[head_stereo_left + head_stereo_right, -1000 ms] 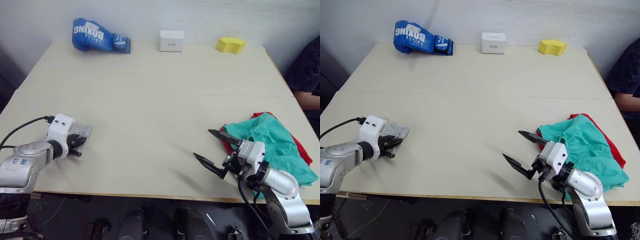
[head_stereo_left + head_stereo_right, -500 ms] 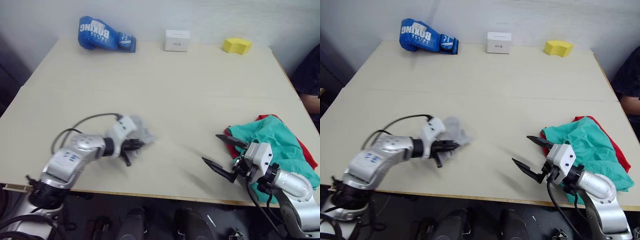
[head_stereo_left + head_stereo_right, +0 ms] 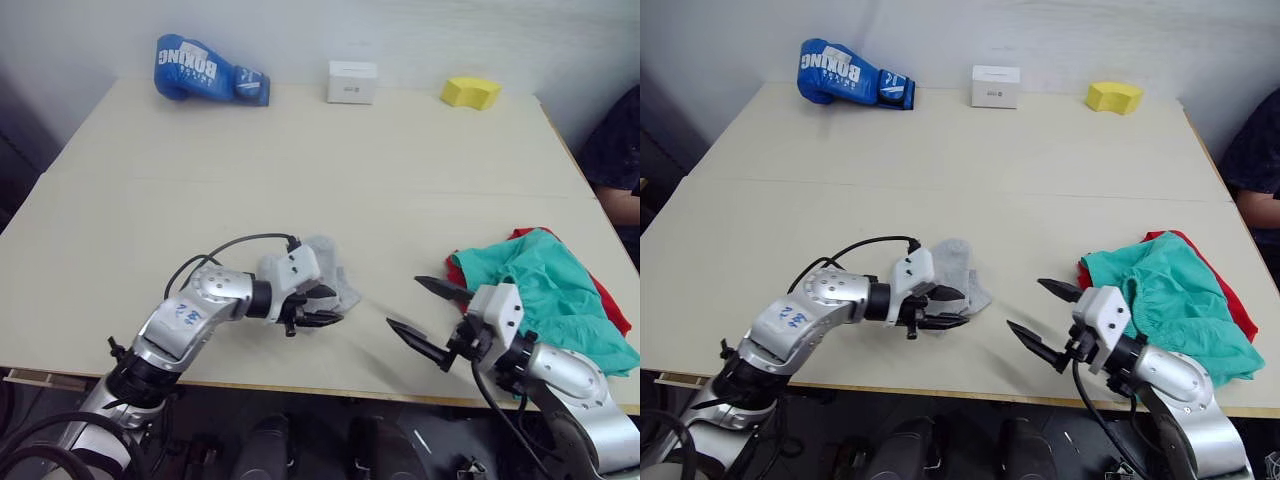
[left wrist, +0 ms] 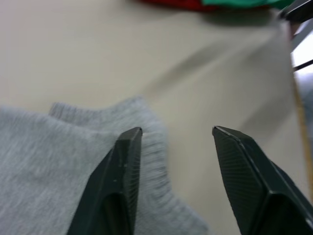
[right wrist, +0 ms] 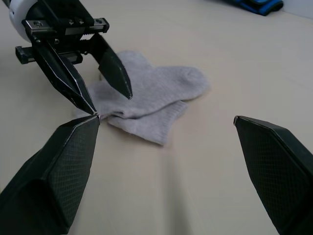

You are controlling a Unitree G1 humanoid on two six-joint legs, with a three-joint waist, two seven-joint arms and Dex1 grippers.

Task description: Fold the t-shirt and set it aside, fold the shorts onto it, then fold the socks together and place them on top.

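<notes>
Left gripper (image 3: pixel 948 307): fingers spread apart, holding nothing; one finger lies over the ribbed cuff edge of the socks (image 3: pixel 958 271), the other over bare table beside that edge.
Socks: light grey pair lying flat, one overlapping the other, directly under and behind the left gripper's tips, reaching slightly toward the right gripper.
Right gripper (image 3: pixel 1040 315): fingers spread wide, empty, tips pointing toward the left gripper across a strip of bare table (image 3: pixel 940 150).
Shorts (image 3: pixel 1170 300): teal-green, loosely heaped just behind the right gripper's wrist, draped over the t-shirt.
T-shirt (image 3: pixel 1225 290): red, mostly covered; only its rim shows along the far side of the shorts, near the table's right edge.
Near edge: both grippers sit close to the table's front edge.
Open room: a wide bare span ahead of both grippers, reaching to the boxing glove (image 3: pixel 845 73), white box (image 3: pixel 996 86) and yellow block (image 3: pixel 1114 97) along the far edge.
Person (image 3: pixel 1255 160): dark sleeve beyond the right edge, past the shorts.
</notes>
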